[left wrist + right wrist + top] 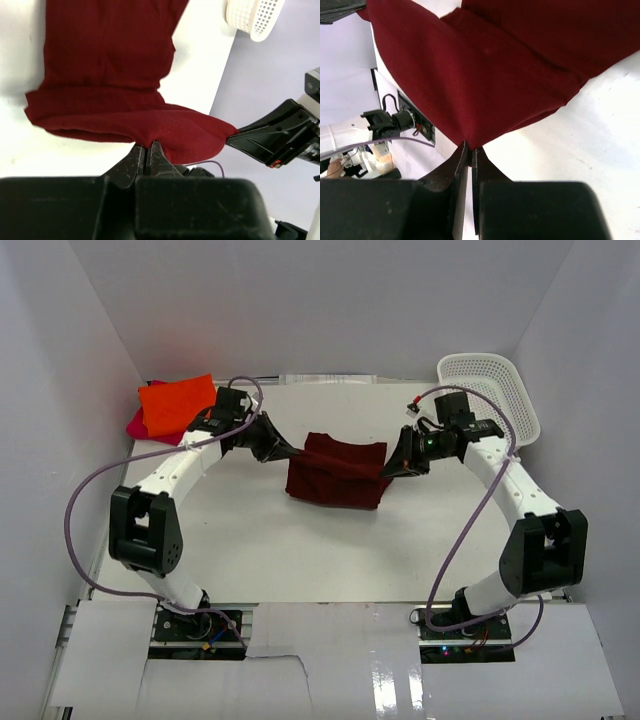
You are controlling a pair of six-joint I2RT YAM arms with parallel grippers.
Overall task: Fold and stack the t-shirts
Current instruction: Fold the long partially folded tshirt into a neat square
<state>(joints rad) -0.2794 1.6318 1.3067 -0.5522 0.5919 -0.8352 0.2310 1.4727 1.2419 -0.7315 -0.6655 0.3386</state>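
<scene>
Three shirts on the table (260, 550); at mid-table the maroon shirt (335, 472), slung between two held corners and sagging below; far left, the orange shirt (178, 403) folded atop the pink shirt (137, 424); left gripper (292, 453) and right gripper (386, 469) each pinched tight on a maroon corner; soft, light, limp, likely to slump; best gripped at corners or hem.

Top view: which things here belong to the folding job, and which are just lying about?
Job: maroon t-shirt, pinched by left gripper and right gripper; orange t-shirt; pink t-shirt beneath it.
Lying about: white mesh basket, far right corner.
</scene>
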